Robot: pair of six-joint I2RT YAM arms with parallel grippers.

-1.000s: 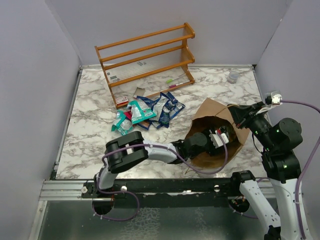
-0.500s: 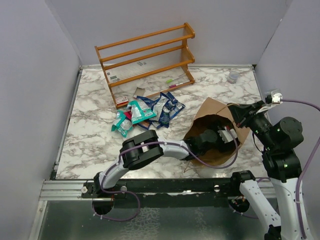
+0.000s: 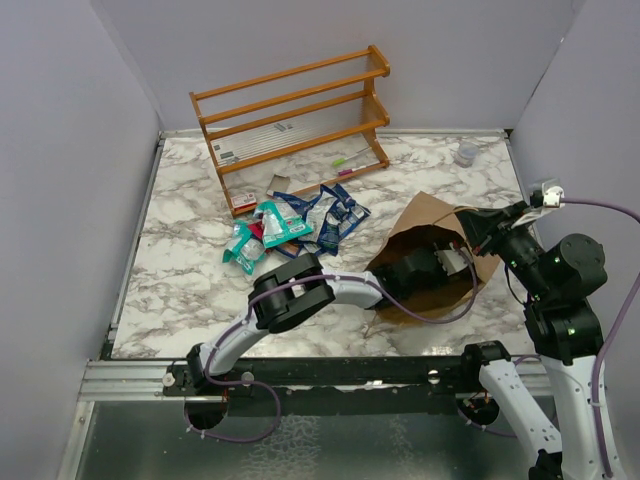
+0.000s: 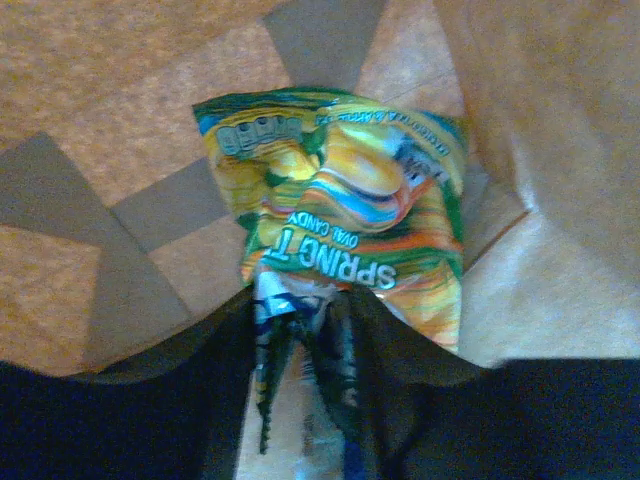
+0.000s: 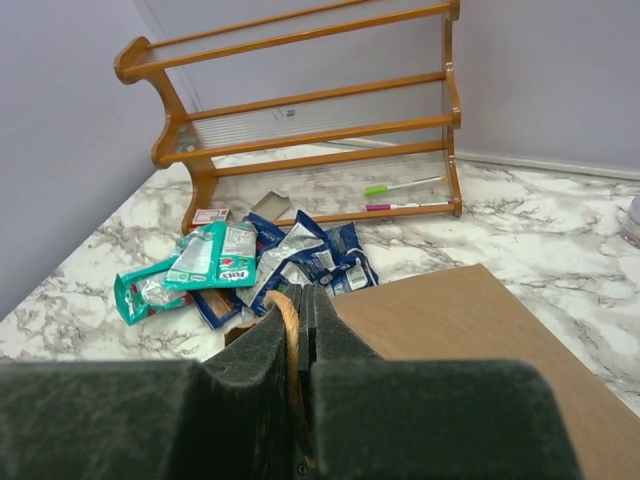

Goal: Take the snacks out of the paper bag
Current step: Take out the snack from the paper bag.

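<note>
Snacks (image 3: pixel 300 225): most lie piled on the desk (image 3: pixel 180 280), left of the paper bag (image 3: pixel 430 215). Inside the bag, your left fingers (image 4: pixel 215 380) straddle a green-yellow packet (image 4: pixel 350 200) reading "SPRING T… OVAL CANDY"; can't tell if they're clamped. Right fingers (image 5: pixel 340 400) clenched on the bag's handle (image 5: pixel 290 340), likely to hold the mouth open.

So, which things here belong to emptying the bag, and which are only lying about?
Job: paper bag; green candy packet inside it, in the left gripper; bag handle pinched by the right gripper; packets already taken out.
Lying about: wooden rack; pens on its lowest shelf; small grey cup.
</note>
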